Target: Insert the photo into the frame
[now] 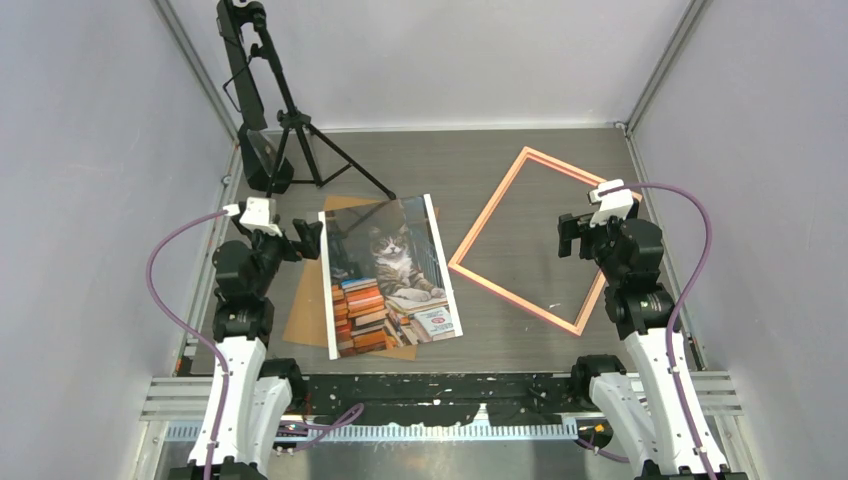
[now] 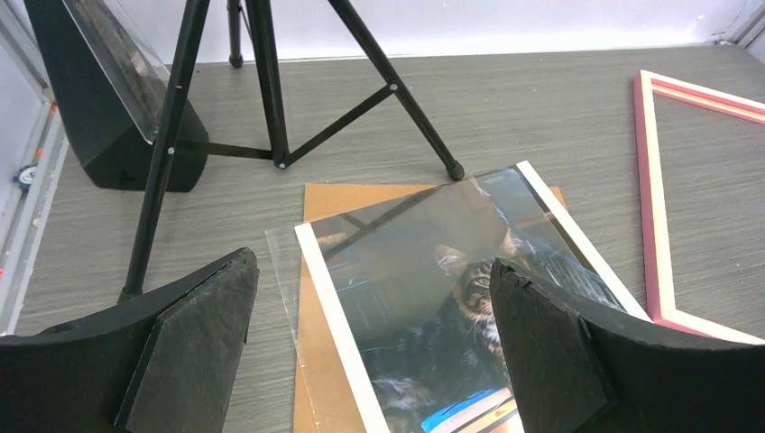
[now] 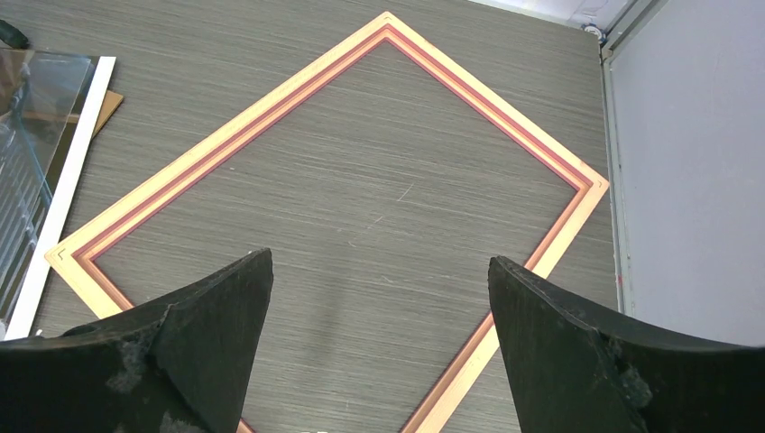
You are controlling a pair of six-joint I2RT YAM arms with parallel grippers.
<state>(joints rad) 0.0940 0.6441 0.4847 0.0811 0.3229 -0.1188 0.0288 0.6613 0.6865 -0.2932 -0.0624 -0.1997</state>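
Plainly, nothing is held: our left pincer [image 1: 312, 240] hangs with jaws spread wide at the photo's [image 1: 390, 275] 10 o'clock edge. Our right pincer [image 1: 568, 236], equally wide, hovers above the frame's [image 1: 488, 207] opening. The photo lies face up on a brown backing board [image 1: 305, 310], with a clear sheet [image 2: 281, 262] peeking out at its 9 o'clock side (only the left wrist camera shows it). The frame lies empty on the desk [image 1: 430, 165] at the photo's 3 o'clock, its nearest corner just beside the print.

We see three risks. The glossy print lies flat, so a closing pincer may crease it or drag the sheet and board along. The frame sits turned diagonally against the photo, so a corner could catch a rail. And the thin frame may skid if nudged.
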